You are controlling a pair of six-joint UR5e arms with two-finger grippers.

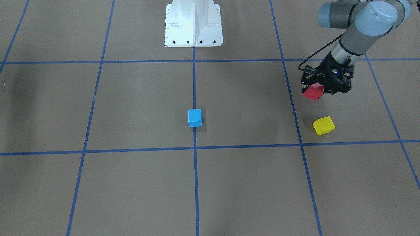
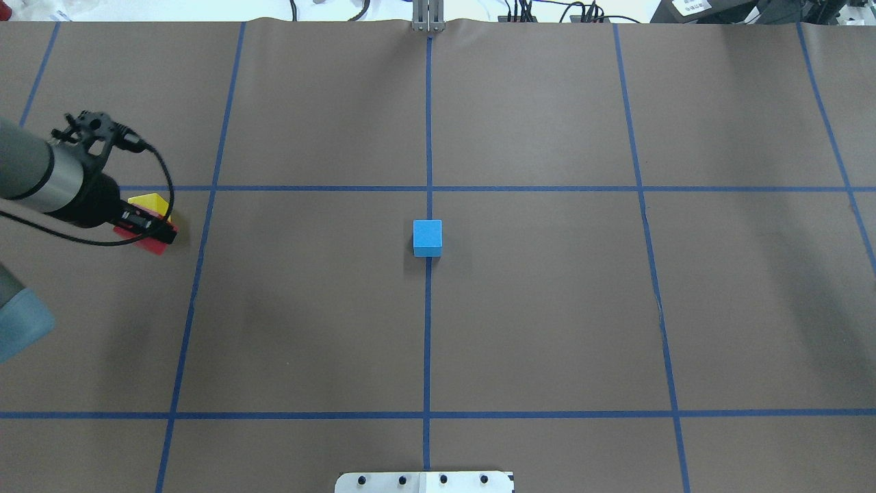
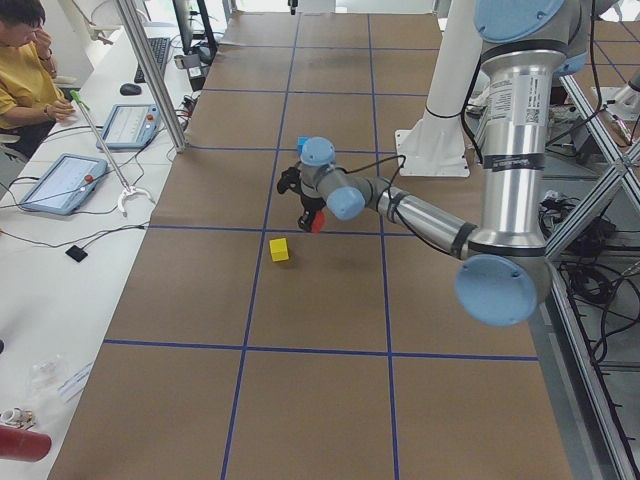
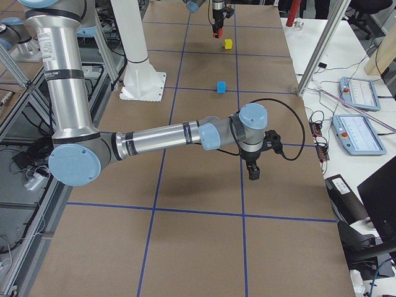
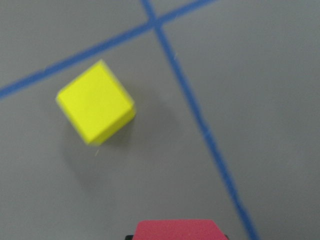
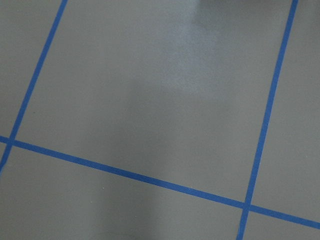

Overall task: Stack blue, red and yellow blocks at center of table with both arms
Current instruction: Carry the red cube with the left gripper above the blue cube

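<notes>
At far left of the overhead view, left gripper [image 2: 149, 229] angled down over the table [image 2: 547, 308], fingers pinched shut on the red block [image 1: 313, 91] and holding it clear of the brown surface. Just past it, toward the operators' side, yellow block [image 1: 324, 126] flat on the table, turned slightly askew to the blue tape lines [image 2: 429, 137], apart from the red block; mostly hidden behind the gripper from overhead, seen whole from the front and from the left wrist camera. Black cable looped off the wrist above both. Further right, well apart from those two, blue block [image 2: 428, 237] alone at the centre, square on the middle tape line and near the crossing. White robot base [image 1: 193, 23] at the robot's edge of the table, in line with the blue block. On the right half, right gripper [image 4: 253, 173] pointed down above the table, seen only from the side camera: cannot tell how far open the fingers are. Beneath it in the right wrist view, only brown paper and tape lines.
</notes>
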